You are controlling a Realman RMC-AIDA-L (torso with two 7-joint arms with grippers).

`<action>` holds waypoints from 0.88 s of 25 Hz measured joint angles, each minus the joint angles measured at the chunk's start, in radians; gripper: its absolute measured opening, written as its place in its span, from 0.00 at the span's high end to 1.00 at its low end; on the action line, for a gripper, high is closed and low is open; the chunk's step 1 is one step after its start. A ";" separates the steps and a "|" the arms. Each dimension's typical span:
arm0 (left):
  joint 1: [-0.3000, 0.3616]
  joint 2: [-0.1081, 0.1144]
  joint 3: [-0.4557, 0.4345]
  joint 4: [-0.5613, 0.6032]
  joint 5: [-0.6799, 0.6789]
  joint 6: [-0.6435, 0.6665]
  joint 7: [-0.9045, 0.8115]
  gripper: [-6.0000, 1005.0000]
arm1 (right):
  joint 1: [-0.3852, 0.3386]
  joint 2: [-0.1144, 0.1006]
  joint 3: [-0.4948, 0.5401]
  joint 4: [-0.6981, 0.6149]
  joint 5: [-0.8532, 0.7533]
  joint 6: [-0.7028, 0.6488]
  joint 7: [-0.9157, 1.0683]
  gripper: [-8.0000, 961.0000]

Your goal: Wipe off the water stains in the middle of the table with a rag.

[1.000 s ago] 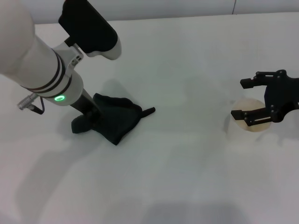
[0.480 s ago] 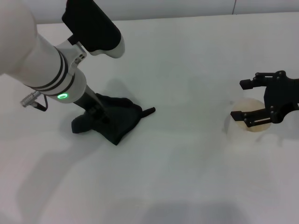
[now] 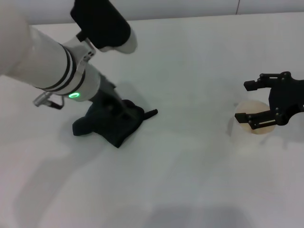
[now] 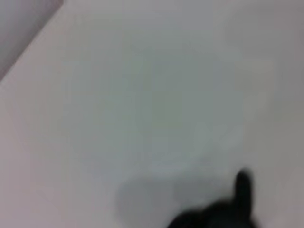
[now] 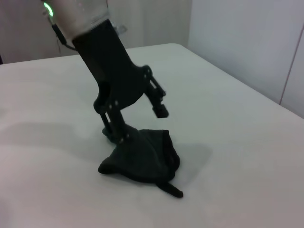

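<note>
**Left gripper over the black rag, right gripper spread above the cup**

While the black soft cloth rag (image 3: 114, 125) lies bunched on the broad white smooth table (image 3: 190, 71), to the robot's left of the middle, the left gripper (image 5: 137, 124) stands tilted directly over it. In the right wrist view its fingers are spread: one fingertip (image 5: 113, 136) is down at the edge of the rag, touching or nearly touching the cloth, while the other hangs raised in the air above the bunch and clear of it. The rag is not pinched between them. A thin pointed corner of the cloth (image 3: 151, 113) sticks out flat on the table toward the robot's right. The left wrist view shows only bare table and a blurred black tip at its edge.

Well apart from the rag, on the robot's right side of the table, sits a translucent whitish round cup (image 3: 254, 124). Its inside looks pale tan; whether that is liquid cannot be told. The right gripper (image 3: 251, 102) hovers over the cup with its black fingers held wide apart, one above the far rim and one across the cup's mouth, gripping nothing.

An orange-brown blot cannot be made out anywhere on the white surface.
</note>
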State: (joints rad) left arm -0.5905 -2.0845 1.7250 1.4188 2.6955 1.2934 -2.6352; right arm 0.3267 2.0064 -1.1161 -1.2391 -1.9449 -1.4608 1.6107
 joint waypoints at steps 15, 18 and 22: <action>0.287 0.006 -0.387 0.111 -0.674 0.009 0.222 0.14 | 0.000 -0.002 0.009 -0.010 0.000 -0.019 0.000 0.09; 0.325 0.006 -0.477 0.014 -0.820 0.104 0.395 0.14 | 0.000 -0.001 0.009 -0.010 0.000 -0.024 0.000 0.09; 0.348 0.007 -0.610 -0.160 -0.921 0.218 0.577 0.14 | -0.002 0.000 0.009 -0.010 0.000 -0.026 0.001 0.09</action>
State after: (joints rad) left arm -0.2423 -2.0773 1.1153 1.2592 1.7741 1.5110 -2.0581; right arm 0.3248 2.0060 -1.1070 -1.2488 -1.9452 -1.4869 1.6113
